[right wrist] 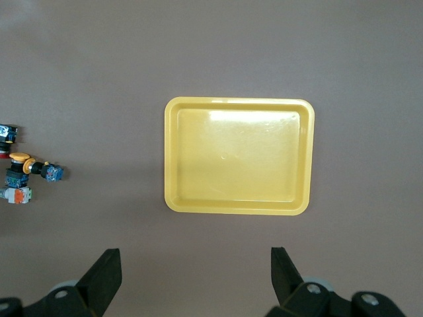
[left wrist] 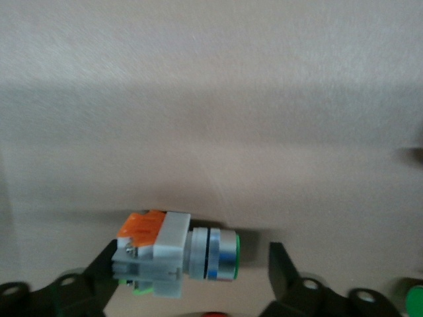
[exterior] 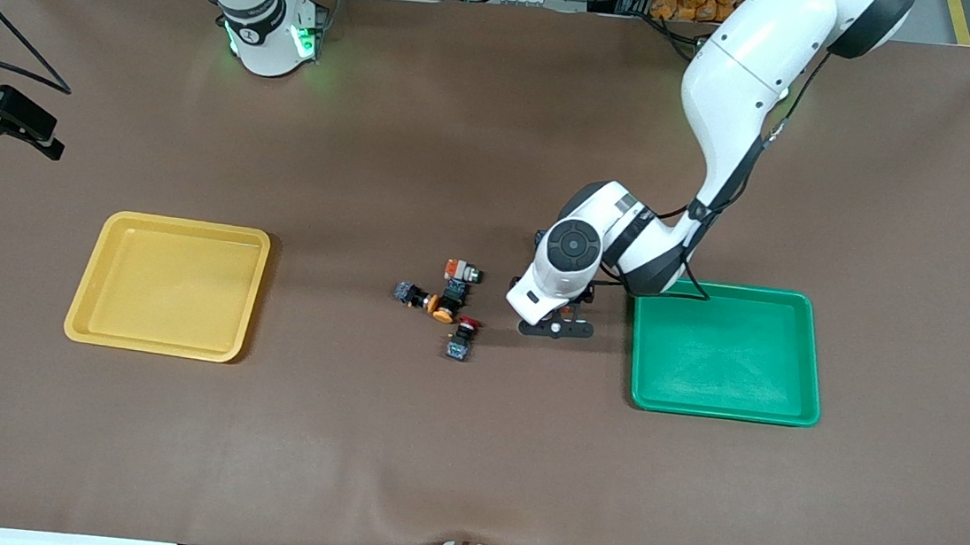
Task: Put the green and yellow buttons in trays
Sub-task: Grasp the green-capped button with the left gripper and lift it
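While the left gripper sits low on the counter beside the green tray, at that tray's nine o'clock edge in the front view, the sound way to finish this grab is to centre the white-bodied button between the jaws and squeeze across its length before lifting. Those jaws stand almost fully spread around it (one finger touches its orange end, the other is just short of the cap), so nothing is pinched yet. Waiting high above the yellow tray, the right gripper has its jaws spread wide and empty; the other buttons lie clustered on the counter between the trays.
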